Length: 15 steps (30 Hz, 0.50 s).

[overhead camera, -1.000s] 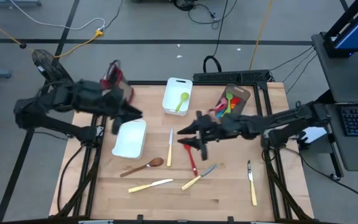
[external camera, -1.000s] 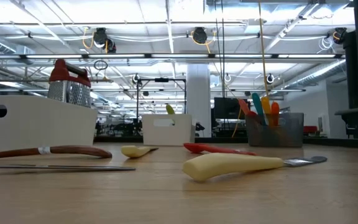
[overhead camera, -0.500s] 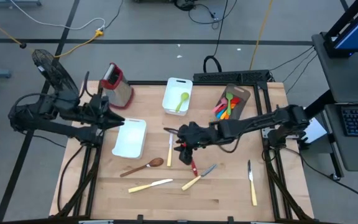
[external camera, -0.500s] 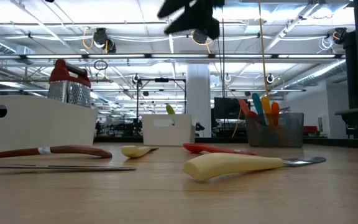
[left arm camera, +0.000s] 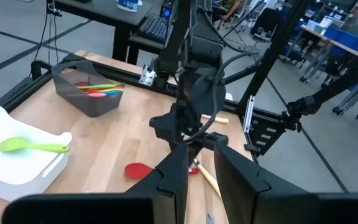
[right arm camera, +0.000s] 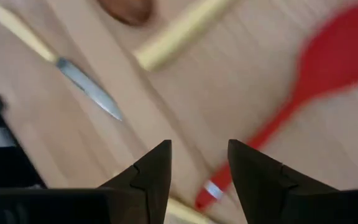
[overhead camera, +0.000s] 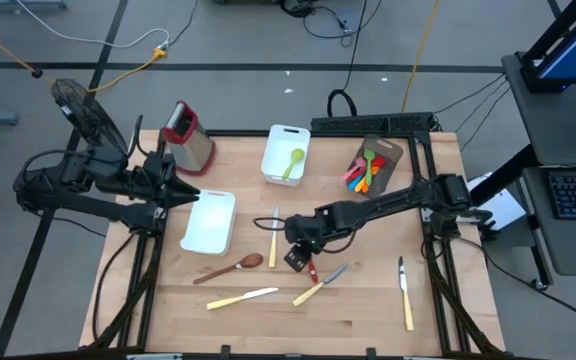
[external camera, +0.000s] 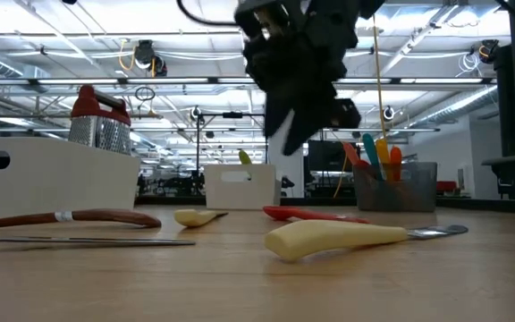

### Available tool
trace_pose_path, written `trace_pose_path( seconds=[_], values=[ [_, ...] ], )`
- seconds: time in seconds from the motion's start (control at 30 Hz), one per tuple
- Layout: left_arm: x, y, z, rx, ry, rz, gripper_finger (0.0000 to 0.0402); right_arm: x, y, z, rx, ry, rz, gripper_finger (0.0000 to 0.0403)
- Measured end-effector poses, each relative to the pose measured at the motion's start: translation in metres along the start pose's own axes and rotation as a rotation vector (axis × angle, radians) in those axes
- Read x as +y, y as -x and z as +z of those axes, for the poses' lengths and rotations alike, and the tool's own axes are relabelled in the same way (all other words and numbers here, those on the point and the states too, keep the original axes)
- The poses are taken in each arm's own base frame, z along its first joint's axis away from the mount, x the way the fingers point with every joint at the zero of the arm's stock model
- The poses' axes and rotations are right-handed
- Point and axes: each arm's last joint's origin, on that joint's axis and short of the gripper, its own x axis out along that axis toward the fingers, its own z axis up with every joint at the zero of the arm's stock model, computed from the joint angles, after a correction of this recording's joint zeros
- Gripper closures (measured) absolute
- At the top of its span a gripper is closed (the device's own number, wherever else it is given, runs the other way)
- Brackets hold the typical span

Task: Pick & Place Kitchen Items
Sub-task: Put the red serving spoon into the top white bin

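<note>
right gripper (overhead camera: 297, 256), fingers spread, hovers mid-table above the red spoon (overhead camera: 310, 268); left gripper (overhead camera: 190, 194), slightly parted, waits at the left table edge (overhead camera: 131, 260).

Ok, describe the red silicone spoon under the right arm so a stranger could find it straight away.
Start at the wooden table and find the right gripper over its middle, fingers open. Directly below it lies the red silicone spoon, flat on the wood. Its neighbours are cream-handled knives and a brown wooden spoon; it is the only red utensil lying loose on the table.
</note>
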Motion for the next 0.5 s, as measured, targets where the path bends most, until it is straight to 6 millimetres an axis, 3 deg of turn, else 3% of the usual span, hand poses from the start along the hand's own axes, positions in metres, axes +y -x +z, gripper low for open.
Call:
trace_pose_path(
  seconds=[0.5],
  values=[
    [0.0002,-0.0002,-0.0004,0.004,0.003,0.003,0.0321,-0.0069,-0.0035,0.0001,0.038,-0.178,-0.042,0.0250]
  ],
)
